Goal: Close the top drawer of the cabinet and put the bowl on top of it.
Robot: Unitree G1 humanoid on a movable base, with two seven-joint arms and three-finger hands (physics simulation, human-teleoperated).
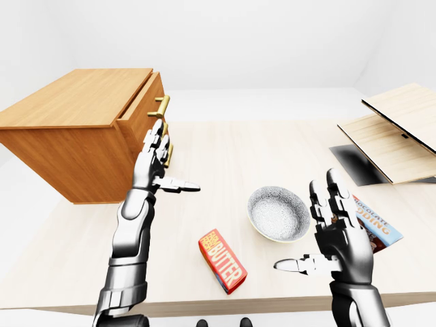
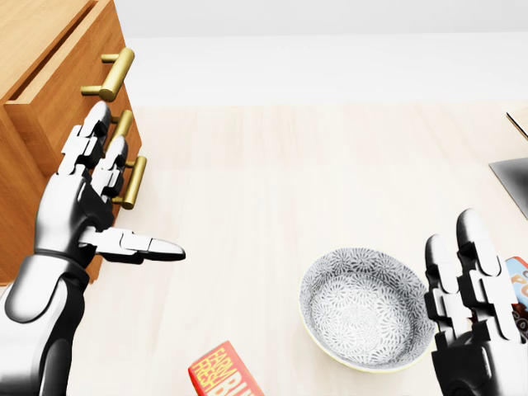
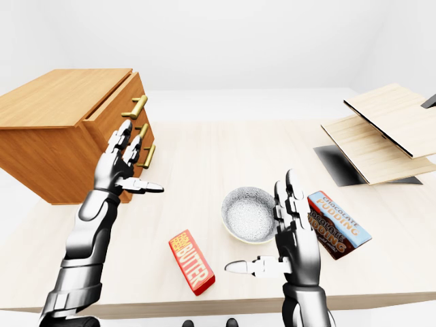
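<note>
Bowl (image 1: 278, 213) just beside right hand (image 1: 338, 238)

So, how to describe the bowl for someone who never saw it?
In the left-eye view, look right of the wooden cabinet on the table. The bowl sits between the red butter box and the pudding box: the only round, grey-patterned thing.

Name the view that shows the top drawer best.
Right-eye view: the drawer shows whole, its face turned toward the camera, standing out from the cabinet. The left-eye view shows the face more edge-on. The head view crops it at the top edge.
</note>
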